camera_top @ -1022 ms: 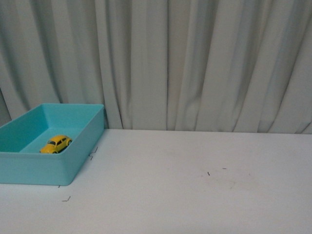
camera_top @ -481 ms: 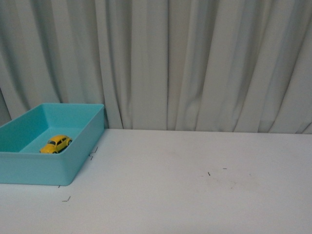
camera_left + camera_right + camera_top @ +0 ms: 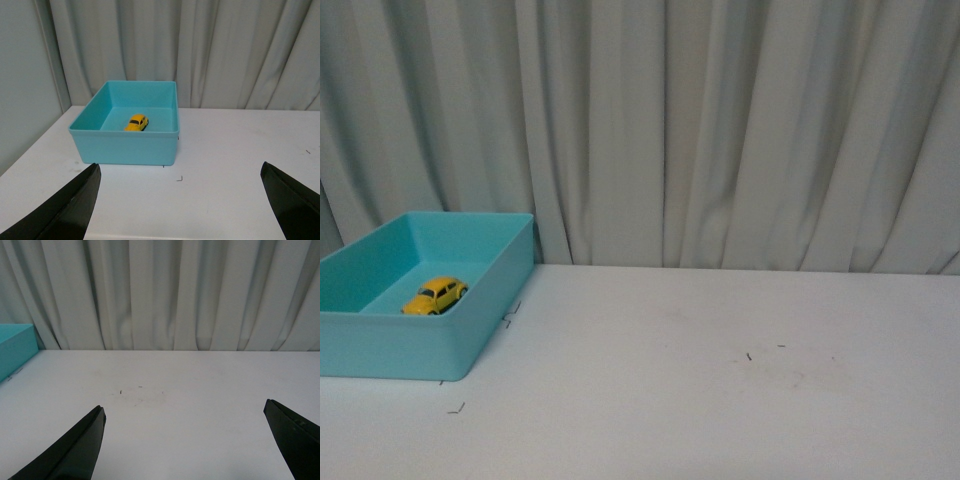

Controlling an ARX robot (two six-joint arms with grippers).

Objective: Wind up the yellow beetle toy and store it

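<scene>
The yellow beetle toy point(image 3: 435, 295) rests on its wheels inside the turquoise box point(image 3: 410, 345) at the table's left; in the left wrist view the toy point(image 3: 136, 122) sits near the middle of the box floor point(image 3: 125, 147). My left gripper point(image 3: 180, 172) is open, well back from the box, with only bare white table between its fingers. My right gripper point(image 3: 184, 410) is open too, over bare table far from the toy. Neither arm shows in the front view.
A grey-white curtain point(image 3: 720, 130) hangs along the table's far edge. Small black corner marks point(image 3: 455, 408) lie on the white table beside the box, with faint specks point(image 3: 748, 356) further right. A pale wall panel point(image 3: 22, 75) stands left of the box.
</scene>
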